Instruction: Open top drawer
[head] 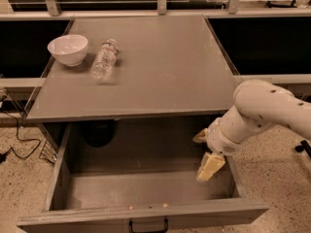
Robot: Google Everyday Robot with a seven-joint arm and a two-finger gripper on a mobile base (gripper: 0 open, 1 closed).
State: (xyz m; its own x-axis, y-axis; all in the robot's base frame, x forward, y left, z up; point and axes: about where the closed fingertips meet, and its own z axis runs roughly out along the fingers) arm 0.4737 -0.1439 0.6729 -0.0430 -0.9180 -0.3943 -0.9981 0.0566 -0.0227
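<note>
Hovering inside the right end of the top drawer [141, 191], which stands far out beneath the table [165, 76], our gripper [201, 157] spreads its fingers on nothing, we judge because the opening is done.

Claw [200, 157], seemingly spread, hangs inside the pulled-out top drawer [146, 213].

Soft overhead light; gripper [201, 157] hangs at the shadowed right of the top drawer [146, 191].
</note>
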